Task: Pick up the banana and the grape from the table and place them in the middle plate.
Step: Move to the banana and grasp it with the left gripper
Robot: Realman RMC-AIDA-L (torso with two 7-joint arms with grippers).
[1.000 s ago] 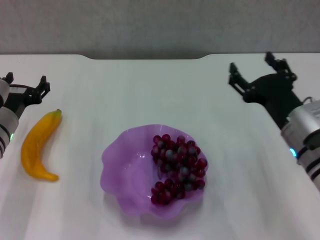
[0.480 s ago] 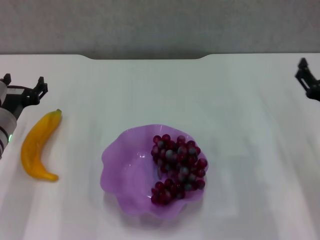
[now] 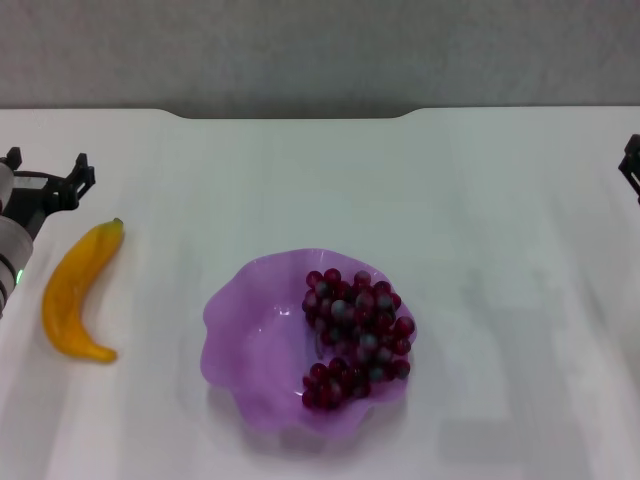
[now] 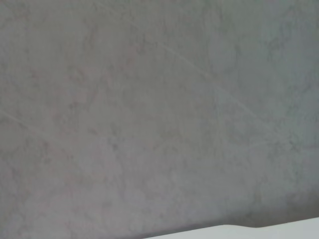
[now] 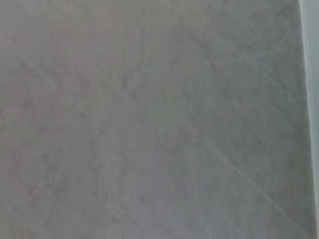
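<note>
The banana point(image 3: 73, 294) lies on the white table point(image 3: 500, 330), far at 9 o'clock from the middle plate point(image 3: 250, 350) and well apart from it. Its long axis runs from about 1 o'clock, where the small green tip is, down to 6 o'clock, and its curve bulges toward the table's left edge. The grape point(image 3: 356, 336) bunch lies inside the plate, on its right half, with its long axis from about 12 to 6 o'clock.

Between banana and plate the table is bare, and also at 3 o'clock of the plate there is wide free room.

The left claw point(image 3: 45, 170) is just beyond the banana's tip, near the left edge; its two fingers stand apart and hold nothing. Of the right claw point(image 3: 631, 165) only a dark piece shows at the right edge, so I cannot tell how its fingers stand. Both wrist views show a grey wall and a strip of the white table.
</note>
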